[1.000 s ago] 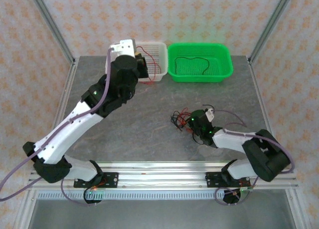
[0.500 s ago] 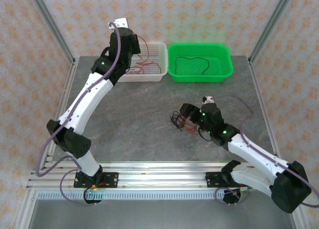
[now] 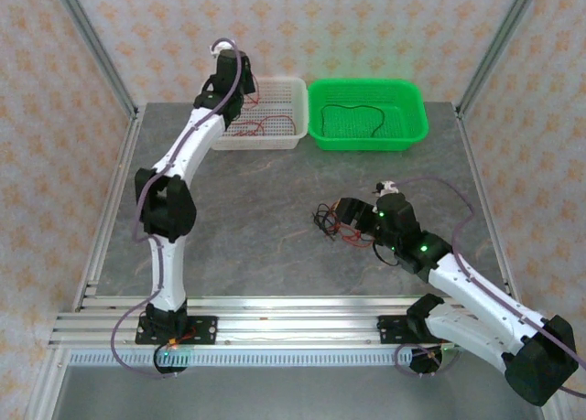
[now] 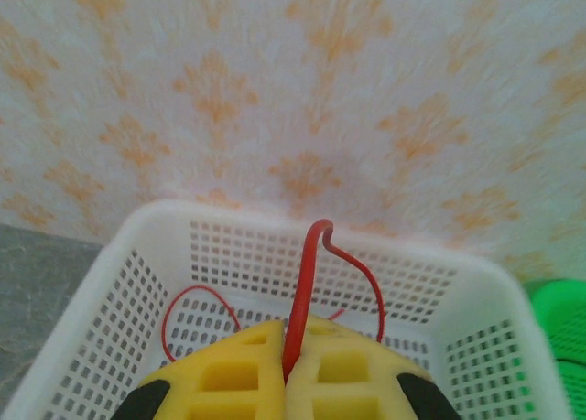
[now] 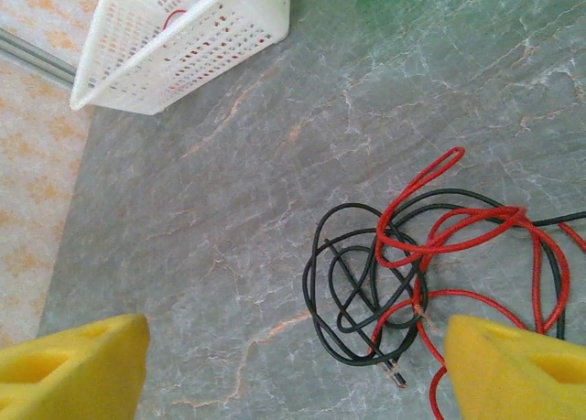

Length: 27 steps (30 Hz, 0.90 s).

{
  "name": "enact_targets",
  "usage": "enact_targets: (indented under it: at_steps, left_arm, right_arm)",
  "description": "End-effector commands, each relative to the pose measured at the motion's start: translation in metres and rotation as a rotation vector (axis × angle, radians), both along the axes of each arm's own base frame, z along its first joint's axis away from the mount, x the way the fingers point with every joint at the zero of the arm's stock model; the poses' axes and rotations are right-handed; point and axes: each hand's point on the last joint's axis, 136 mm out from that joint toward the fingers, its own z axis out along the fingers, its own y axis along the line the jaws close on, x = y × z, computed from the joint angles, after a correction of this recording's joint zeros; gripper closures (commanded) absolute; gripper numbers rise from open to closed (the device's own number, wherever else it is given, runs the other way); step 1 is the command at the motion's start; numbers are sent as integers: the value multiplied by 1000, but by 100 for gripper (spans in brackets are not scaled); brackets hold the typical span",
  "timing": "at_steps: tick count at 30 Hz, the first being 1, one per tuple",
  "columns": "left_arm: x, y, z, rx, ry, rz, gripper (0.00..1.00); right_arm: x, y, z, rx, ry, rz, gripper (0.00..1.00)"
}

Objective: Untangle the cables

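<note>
A tangle of thin red and black cables (image 3: 331, 225) lies on the grey table right of centre. My right gripper (image 3: 345, 211) hovers well above it, open, its yellow fingers wide apart with the tangle (image 5: 417, 255) beneath and between them and nothing gripped. At the back left, my left gripper (image 3: 229, 72) is raised over the white basket (image 3: 275, 143). It is shut on a red cable (image 4: 308, 274) that rises from between the yellow pads (image 4: 229, 374) and loops down into the basket (image 4: 174, 217).
More red cable (image 3: 275, 123) lies in the white basket. A green basket (image 3: 366, 142) beside it holds a black cable (image 3: 352, 111). The white basket (image 5: 174, 36) is far from the tangle. Metal frame posts stand at the table's back corners.
My right gripper has opened and lifted well off the tangle. The left arm has stretched out toward the back, carrying its red cable lower over the white basket.
</note>
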Motion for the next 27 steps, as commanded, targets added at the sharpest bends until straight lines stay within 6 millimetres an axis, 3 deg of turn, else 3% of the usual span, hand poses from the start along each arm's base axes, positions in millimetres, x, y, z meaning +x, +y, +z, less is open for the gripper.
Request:
enact_targets:
  at_steps: [1, 10, 20, 23, 27]
  left_arm:
    - [16, 0, -5, -54, -28, -18, 100]
    - [27, 0, -86, -50, 93, 6, 99]
    - [28, 14, -122, 20, 102, 69, 95]
    - [27, 17, -131, 39, 120, 84, 82]
    - [24, 16, -124, 49, 123, 82, 39]
  right_arm:
    - [5, -5, 12, -33, -29, -27, 17]
    - [10, -3, 8, -53, -19, -29, 17]
    - [7, -6, 2, -48, -6, -39, 17]
    - [7, -6, 2, -47, -6, -43, 17]
    - [10, -6, 2, -56, 2, -47, 17]
